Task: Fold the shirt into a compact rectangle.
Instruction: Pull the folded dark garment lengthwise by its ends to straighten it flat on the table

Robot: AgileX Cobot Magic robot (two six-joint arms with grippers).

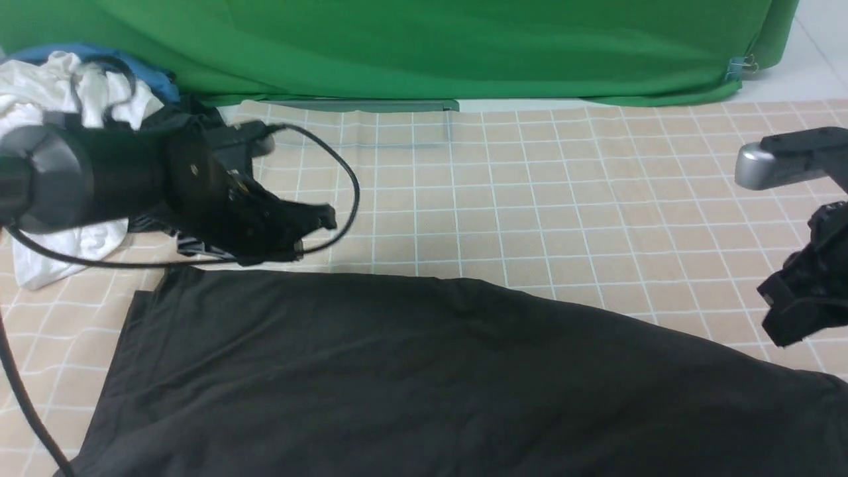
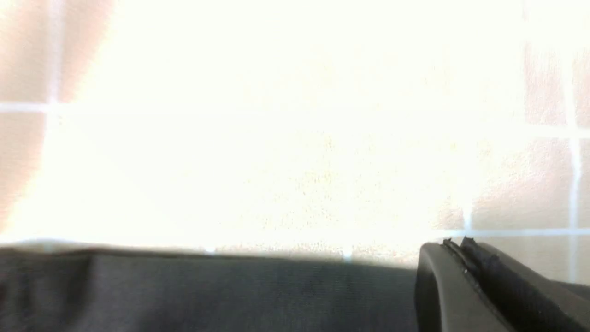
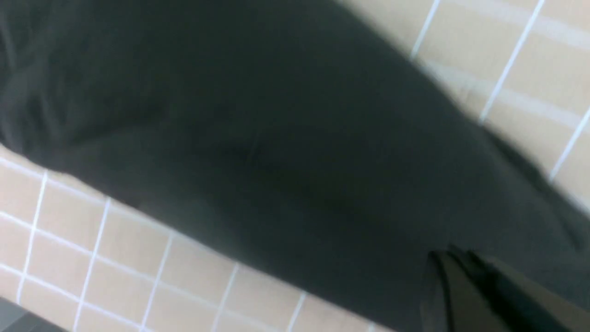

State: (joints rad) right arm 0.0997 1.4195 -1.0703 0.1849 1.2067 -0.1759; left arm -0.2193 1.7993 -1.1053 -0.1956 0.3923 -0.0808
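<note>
A table covered in a beige cloth with a white grid [image 1: 563, 199] carries everything. The black shirt [image 1: 411, 377] lies spread flat over its near half, the far hem running at a slant from left to right, with smooth bare cloth beyond it. At the far left corner sits a heap of clothes: a crumpled white garment [image 1: 40, 86], a blue cloth [image 1: 142, 66] behind it and a dark garment [image 1: 192, 116] beside it. A green backdrop [image 1: 430, 46] drapes onto the far edge

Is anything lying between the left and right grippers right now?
No. In the front view, only bare checked tablecloth shows between the left gripper and the right gripper; the shirt lies nearer the robot.
</note>
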